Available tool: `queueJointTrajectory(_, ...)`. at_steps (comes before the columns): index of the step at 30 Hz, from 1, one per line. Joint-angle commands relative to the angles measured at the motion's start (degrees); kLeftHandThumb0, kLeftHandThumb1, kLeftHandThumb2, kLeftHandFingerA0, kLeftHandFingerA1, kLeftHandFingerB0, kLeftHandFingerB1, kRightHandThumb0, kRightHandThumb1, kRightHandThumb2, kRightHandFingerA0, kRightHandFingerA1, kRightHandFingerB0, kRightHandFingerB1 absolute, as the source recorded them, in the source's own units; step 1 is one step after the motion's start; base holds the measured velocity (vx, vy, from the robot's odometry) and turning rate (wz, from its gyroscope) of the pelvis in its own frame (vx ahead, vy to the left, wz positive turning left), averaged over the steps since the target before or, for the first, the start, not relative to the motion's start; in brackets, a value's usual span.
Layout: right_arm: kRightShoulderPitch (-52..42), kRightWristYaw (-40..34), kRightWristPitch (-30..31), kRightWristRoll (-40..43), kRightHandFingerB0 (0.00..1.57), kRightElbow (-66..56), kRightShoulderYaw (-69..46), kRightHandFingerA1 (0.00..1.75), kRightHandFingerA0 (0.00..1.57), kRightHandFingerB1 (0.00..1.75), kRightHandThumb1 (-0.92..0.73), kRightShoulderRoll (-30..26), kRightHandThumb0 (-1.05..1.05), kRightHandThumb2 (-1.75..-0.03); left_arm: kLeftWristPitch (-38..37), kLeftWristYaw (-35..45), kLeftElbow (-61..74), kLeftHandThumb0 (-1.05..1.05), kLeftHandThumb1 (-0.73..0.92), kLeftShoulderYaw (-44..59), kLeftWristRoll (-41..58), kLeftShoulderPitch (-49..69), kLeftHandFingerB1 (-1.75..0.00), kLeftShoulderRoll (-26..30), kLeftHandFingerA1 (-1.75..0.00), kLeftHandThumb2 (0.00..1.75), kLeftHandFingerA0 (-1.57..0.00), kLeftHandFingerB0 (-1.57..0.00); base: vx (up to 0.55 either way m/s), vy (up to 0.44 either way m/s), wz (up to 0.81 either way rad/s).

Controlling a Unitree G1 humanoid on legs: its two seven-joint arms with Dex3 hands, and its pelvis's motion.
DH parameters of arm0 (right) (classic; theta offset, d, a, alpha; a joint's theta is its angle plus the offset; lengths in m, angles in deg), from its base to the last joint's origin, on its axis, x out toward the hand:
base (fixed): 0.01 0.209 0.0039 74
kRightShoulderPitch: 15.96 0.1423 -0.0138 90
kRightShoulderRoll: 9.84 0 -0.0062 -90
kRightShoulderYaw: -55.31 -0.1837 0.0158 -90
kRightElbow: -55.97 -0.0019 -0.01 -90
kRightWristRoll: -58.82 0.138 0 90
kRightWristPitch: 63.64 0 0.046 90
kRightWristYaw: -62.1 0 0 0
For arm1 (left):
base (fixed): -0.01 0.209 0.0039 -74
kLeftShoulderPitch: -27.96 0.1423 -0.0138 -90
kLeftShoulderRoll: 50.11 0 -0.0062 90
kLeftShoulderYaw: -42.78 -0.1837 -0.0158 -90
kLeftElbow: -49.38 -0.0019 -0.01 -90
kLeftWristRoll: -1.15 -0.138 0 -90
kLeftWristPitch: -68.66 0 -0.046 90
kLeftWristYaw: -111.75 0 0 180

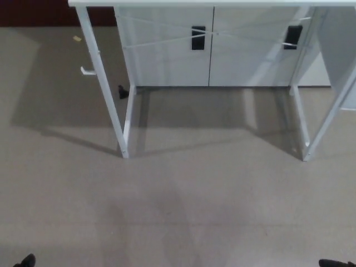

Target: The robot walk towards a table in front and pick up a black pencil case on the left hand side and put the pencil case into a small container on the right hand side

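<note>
Only the front edge of the white table (211, 3) shows, along the top of the head view. Its top surface is out of frame, so neither the black pencil case nor the small container is visible. A small black part of my left hand (26, 260) pokes in at the bottom left corner. A black sliver of my right hand (335, 262) shows at the bottom right corner. Both hang low over the grey floor, well short of the table, and too little shows to read their state.
White table legs stand at the left (105, 83) and right (328, 117). Behind them is a white cabinet (167, 50) with black handles (198, 38). A small black object (123, 92) lies by the left rear leg. Grey floor (183, 200) stretches between me and the table.
</note>
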Motion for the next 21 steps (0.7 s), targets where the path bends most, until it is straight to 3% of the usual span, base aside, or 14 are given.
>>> queueJointTrajectory(1, -0.7, 0.0, -0.5, 0.1, 0.45, -0.2, 0.1, 0.52, 0.62, 0.49, -0.44, -0.3, -0.54, -0.75, -0.7, 0.4, 0.4, -0.54, 0.52, 0.3, 0.5, 0.5, 0.00, 0.8, -0.43, 0.79, -0.07, 0.00, 0.20, 0.094, -0.16)
queueJointTrajectory(2, -0.8, -0.1, -0.4, 0.1, 0.45, -0.4, 0.1, 0.52, 0.62, 0.49, -0.44, -0.3, -0.54, -0.75, -0.7, 0.4, 0.4, -0.54, 0.52, 0.3, 0.5, 0.5, 0.00, 0.8, -0.43, 0.79, -0.07, 0.00, 0.21, 0.124, -0.17)
queueJointTrajectory(3, -0.7, -0.1, -0.6, 0.1, 0.45, -0.2, 0.0, 0.53, 0.62, 0.49, -0.44, -0.3, -0.55, -0.75, -0.7, 0.0, 0.2, -0.49, 0.62, 0.2, 0.2, 0.4, 0.00, 0.8, -0.40, 0.58, -0.09, 0.00, 0.13, 0.144, -0.15)
queueJointTrajectory(11, -1.4, -0.5, 0.2, 0.0, 0.46, -1.0, 0.1, 0.53, 0.65, 0.49, -0.44, -0.2, -0.53, -0.74, -1.2, -0.5, 0.7, -0.46, 0.62, -0.2, -0.1, 1.2, 0.00, 0.7, -0.43, 0.58, -0.12, 0.00, 0.27, 0.193, -0.03)
queueJointTrajectory(12, -1.4, -0.5, 0.2, 0.0, 0.47, -1.1, 0.2, 0.53, 0.65, 0.50, -0.44, -0.2, -0.53, -0.74, -1.6, -0.5, 0.5, -0.52, 0.51, -0.3, -0.3, 1.3, 0.00, 0.8, -0.47, 0.78, -0.10, 0.00, 0.22, 0.020, 0.09)
queueJointTrajectory(13, -1.4, -0.6, 0.1, -0.2, 0.45, -1.0, 0.2, 0.52, 0.63, 0.49, -0.44, -0.3, -0.54, -0.74, -1.6, -0.7, 0.5, -0.48, 0.62, -0.4, -0.4, 1.3, 0.00, 0.9, -0.42, 0.58, -0.13, 0.00, 0.23, -0.018, 0.13)
queueJointTrajectory(18, -1.2, -0.6, 0.0, -0.4, 0.43, -0.4, 0.4, 0.52, 0.60, 0.49, -0.44, -0.4, -0.54, -0.74, -2.0, -0.4, -0.8, -0.51, 0.62, -0.6, -0.6, 0.9, 0.00, 1.2, -0.43, 0.58, -0.12, 0.00, 0.20, -0.127, 0.11)
queueJointTrajectory(19, -1.3, -0.7, 0.2, -0.5, 0.43, -0.5, 0.4, 0.52, 0.61, 0.49, -0.44, -0.3, -0.53, -0.74, -1.7, -0.5, -0.5, -0.59, 0.38, -0.7, -0.7, 1.0, -0.11, 1.3, -0.47, 0.75, -0.06, 0.00, 0.28, -0.214, 0.14)
queueJointTrajectory(20, -1.3, -0.8, 0.3, -0.5, 0.43, -0.4, 0.5, 0.52, 0.61, 0.49, -0.44, -0.3, -0.54, -0.75, -1.9, -0.5, -0.7, -0.50, 0.62, -0.7, -0.7, 1.0, 0.00, 1.3, -0.44, 0.58, -0.12, 0.00, 0.31, -0.206, 0.17)
queueJointTrajectory(21, -1.2, -0.7, 0.4, -0.4, 0.46, -0.4, 0.5, 0.52, 0.63, 0.49, -0.44, -0.3, -0.53, -0.74, -2.0, -0.5, -0.7, -0.58, 0.37, -0.7, -0.6, 1.0, -0.09, 1.3, -0.48, 0.74, -0.06, 0.00, 0.34, 0.117, 1.13)
